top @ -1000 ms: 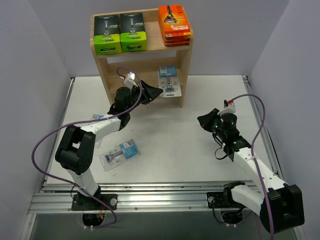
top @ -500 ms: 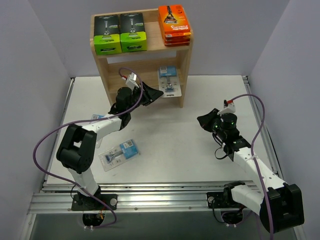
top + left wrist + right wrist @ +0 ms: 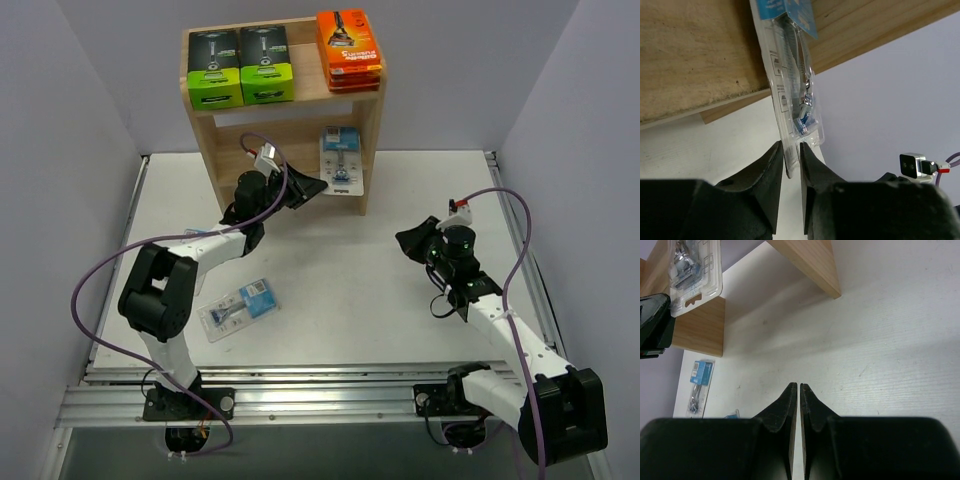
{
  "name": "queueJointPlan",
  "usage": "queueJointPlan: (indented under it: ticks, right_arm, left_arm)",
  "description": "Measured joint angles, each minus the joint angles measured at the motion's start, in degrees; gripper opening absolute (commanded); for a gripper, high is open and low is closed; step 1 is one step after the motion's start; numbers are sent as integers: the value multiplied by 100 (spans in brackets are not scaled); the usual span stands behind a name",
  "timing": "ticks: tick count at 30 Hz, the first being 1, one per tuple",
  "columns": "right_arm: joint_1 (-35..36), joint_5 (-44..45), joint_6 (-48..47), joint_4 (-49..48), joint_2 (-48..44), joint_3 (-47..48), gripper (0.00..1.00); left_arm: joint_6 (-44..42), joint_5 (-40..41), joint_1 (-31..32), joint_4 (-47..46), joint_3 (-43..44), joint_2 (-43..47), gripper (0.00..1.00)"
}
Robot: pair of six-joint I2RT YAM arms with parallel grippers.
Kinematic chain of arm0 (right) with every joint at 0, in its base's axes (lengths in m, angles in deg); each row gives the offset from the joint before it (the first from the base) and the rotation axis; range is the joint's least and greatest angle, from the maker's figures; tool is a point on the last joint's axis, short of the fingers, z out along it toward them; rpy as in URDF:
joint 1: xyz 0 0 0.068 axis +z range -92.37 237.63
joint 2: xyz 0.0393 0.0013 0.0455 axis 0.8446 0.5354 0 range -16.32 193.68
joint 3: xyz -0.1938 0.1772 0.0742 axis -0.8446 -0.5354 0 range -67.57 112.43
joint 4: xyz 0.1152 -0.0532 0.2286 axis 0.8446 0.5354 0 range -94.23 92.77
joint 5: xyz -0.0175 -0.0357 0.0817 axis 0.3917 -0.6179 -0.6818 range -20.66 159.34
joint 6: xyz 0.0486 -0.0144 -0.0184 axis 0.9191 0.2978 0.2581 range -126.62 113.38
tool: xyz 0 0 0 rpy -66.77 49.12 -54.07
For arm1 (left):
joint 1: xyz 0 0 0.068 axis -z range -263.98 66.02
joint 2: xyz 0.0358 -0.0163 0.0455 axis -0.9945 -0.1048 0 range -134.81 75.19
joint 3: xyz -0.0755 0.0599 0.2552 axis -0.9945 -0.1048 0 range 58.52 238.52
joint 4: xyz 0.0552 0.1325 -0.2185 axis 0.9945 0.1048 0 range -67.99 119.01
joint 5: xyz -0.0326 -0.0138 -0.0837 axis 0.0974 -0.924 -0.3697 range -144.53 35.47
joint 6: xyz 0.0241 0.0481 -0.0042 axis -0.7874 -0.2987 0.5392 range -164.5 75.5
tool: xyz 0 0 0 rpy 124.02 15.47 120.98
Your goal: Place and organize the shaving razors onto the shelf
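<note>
The blister pack is clear plastic with a blue card and a razor inside. I count three of these. This one stands against the shelf, low on its right side. Two loose packs lie flat on the surface. On top sit two black-and-green boxes and an orange stack. The left end effector pinches the pack's lower edge. The right end effector is clenched on nothing, well apart.

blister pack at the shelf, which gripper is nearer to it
Left. The left gripper pinches the lower edge of the blister pack at the shelf; the right gripper is shut and empty above the table, off to the pack's right.
</note>
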Motion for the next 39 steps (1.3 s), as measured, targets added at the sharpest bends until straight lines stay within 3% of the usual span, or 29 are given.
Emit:
queueJointPlan:
  ticks: [8,23,39]
  right_arm:
    - [-87,-39,-59,2,0,0,3]
    - [-192,-129,-144,2,0,0,3]
    - [-326,-251,-157,-11,0,-17,3]
  left_arm:
    - [197,0,0,-9,179,-125,18]
    - [584,76,-9,-144,549,-258,15]
    - [1071,271,-9,-201,1038,-586,4]
